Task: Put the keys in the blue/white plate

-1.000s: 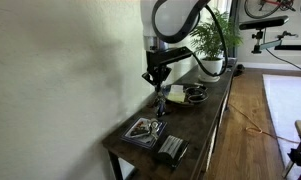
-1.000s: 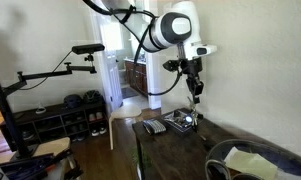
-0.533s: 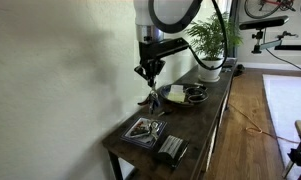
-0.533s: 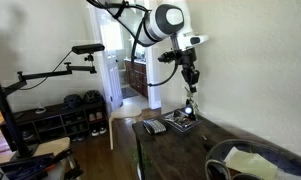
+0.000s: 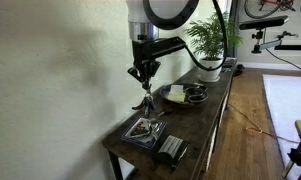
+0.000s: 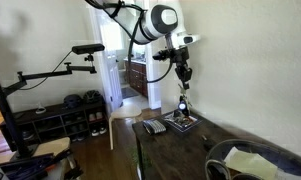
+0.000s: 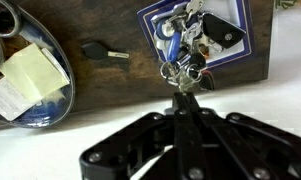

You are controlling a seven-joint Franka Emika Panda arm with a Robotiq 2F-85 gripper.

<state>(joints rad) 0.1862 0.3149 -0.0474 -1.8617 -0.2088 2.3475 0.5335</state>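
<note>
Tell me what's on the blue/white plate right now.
The blue/white plate carries a black fob and small metal clutter; the keys dangling from the gripper cover its near rim.

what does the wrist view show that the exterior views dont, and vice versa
Clearest in the wrist view: a loose dark-headed key lying on the table between the round dish and the plate. Only an exterior view: the potted plant and a dark box at the table's end. Both: the gripper shut on the keys, hanging over the blue/white plate.
</note>
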